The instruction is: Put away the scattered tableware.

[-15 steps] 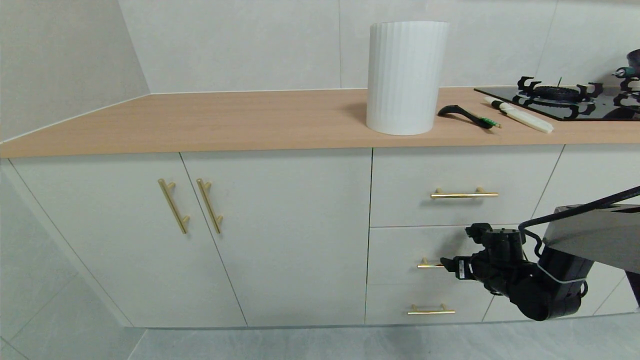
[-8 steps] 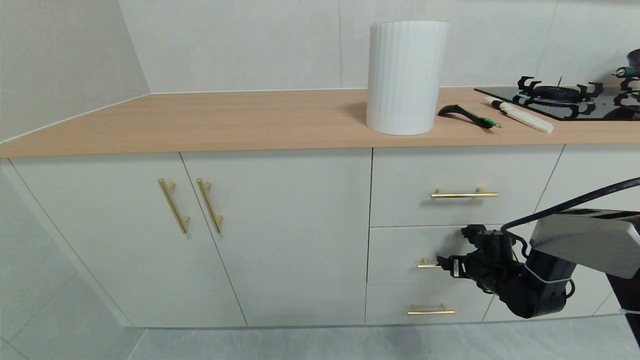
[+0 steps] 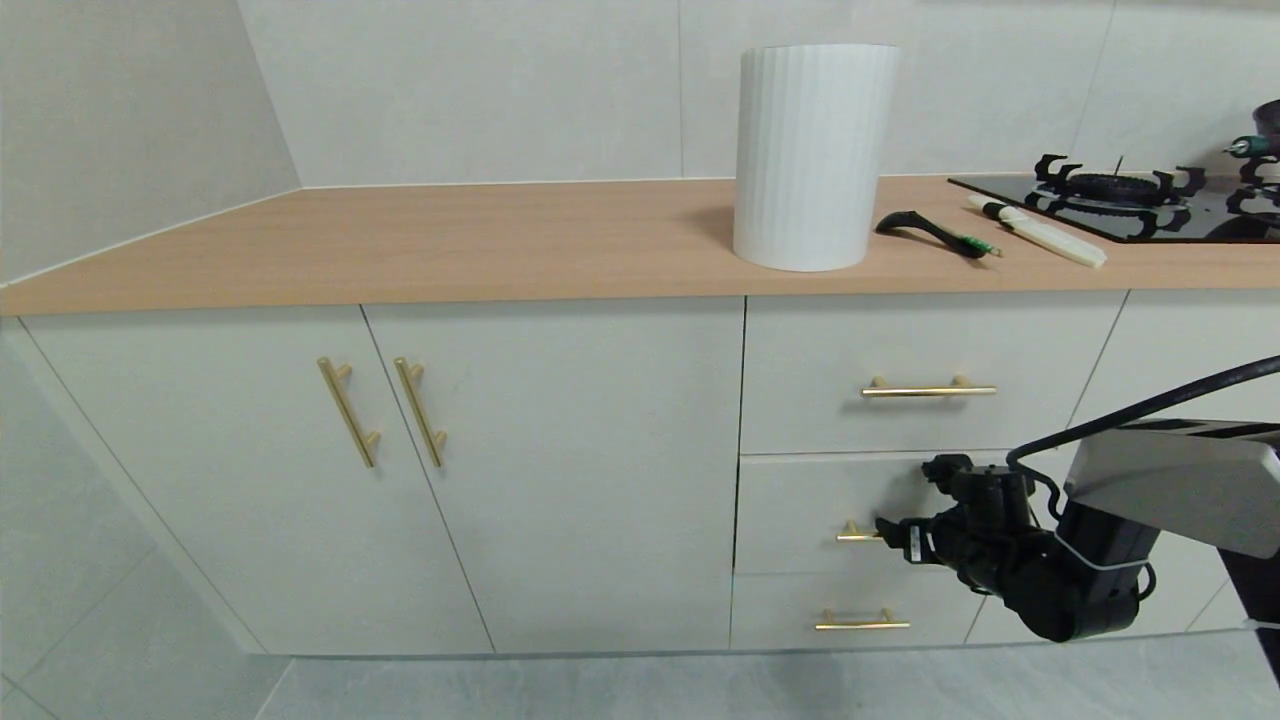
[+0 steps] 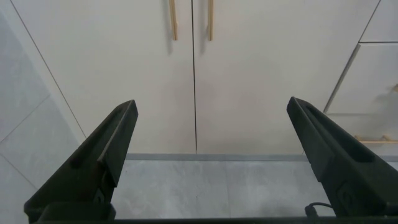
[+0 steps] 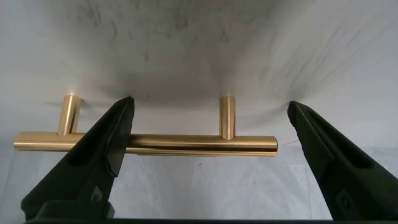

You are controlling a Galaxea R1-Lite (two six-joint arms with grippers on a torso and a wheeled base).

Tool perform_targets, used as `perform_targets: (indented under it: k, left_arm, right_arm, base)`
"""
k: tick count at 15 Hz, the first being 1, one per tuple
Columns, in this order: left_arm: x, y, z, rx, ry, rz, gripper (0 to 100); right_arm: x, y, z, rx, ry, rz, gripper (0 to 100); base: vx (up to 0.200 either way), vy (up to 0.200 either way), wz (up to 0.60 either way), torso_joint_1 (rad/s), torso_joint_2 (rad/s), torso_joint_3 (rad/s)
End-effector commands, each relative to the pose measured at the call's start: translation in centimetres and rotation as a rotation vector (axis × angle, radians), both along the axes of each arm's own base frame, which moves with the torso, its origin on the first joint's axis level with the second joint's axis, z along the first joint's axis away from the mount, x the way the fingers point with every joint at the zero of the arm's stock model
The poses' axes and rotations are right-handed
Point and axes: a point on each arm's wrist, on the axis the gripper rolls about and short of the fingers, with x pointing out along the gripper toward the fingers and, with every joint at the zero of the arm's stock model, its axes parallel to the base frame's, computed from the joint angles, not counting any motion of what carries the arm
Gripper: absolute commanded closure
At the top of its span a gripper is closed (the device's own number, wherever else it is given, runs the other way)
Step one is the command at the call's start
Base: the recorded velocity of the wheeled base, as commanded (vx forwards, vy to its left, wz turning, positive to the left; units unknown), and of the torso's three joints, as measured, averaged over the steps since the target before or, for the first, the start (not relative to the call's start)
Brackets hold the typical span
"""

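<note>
black spoon (image 3: 925, 228): lies flat on the counter (image 3: 500, 240), bowl near the white ribbed canister (image 3: 808, 155), green-tipped handle pointing away from it. white utensil (image 3: 1040, 232): flat, just beside the spoon, apart from it, along the hob (image 3: 1150, 212) edge. canister: upright.

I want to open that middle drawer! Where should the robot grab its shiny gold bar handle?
Grip the gold metal bar handle mid-span, between its two posts, coming straight from the front: it lies level and stands off the white drawer front, leaving room behind.
</note>
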Motion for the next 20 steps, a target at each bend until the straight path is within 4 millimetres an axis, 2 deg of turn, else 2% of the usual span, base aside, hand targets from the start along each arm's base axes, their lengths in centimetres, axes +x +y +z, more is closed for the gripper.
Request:
perform_targets:
  k: [1,4,5,9,10,11,13,14,20]
  left_arm:
    - [0.0,0.0,0.0,0.000,0.000,-0.001,0]
    - [0.0,0.0,0.0,0.000,0.000,-0.001,0]
    - [0.0,0.0,0.0,0.000,0.000,0.001,0]
    - [0.0,0.0,0.0,0.000,0.000,0.001,0]
    - [0.0,0.0,0.0,0.000,0.000,-0.001,0]
    - [0.0,0.0,0.0,0.000,0.000,-0.001,0]
    - [0.0,0.0,0.0,0.000,0.000,-0.001,0]
    - [0.0,0.0,0.0,0.000,0.000,0.001,0]
    - [0.0,0.0,0.0,0.000,0.000,0.001,0]
  right_arm:
    - [-0.6,-0.1,0.3,-0.006,0.015,0.001,0]
    - [-2.5,0.2,2.9,-0.005,0.068,0.033,0]
    - [-3.7,0.5,4.9,0.002,0.104,0.062,0]
    - [-9.1,1.3,16.4,0.048,0.091,0.172,0]
    - [-10.2,1.5,18.5,0.060,0.059,0.193,0]
    - [-10.9,1.6,19.8,0.064,0.024,0.202,0]
    - [-11.2,1.9,20.3,0.069,0.000,0.208,0]
    - [-10.7,2.0,19.7,0.068,0.005,0.207,0]
    - [-6.1,2.9,13.2,0.042,-0.044,0.096,0]
  base:
    - [0.000,0.000,0.00,0.000,0.00,0.000]
    - [0.000,0.000,0.00,0.000,0.00,0.000]
    - [0.000,0.000,0.00,0.000,0.00,0.000]
    - [0.000,0.000,0.00,0.000,0.00,0.000]
    - [0.000,0.000,0.00,0.000,0.00,0.000]
    - [0.000,0.000,0.00,0.000,0.00,0.000]
    - [0.000,0.000,0.00,0.000,0.00,0.000]
    - [0.000,0.000,0.00,0.000,0.00,0.000]
    - [0.000,0.000,0.00,0.000,0.00,0.000]
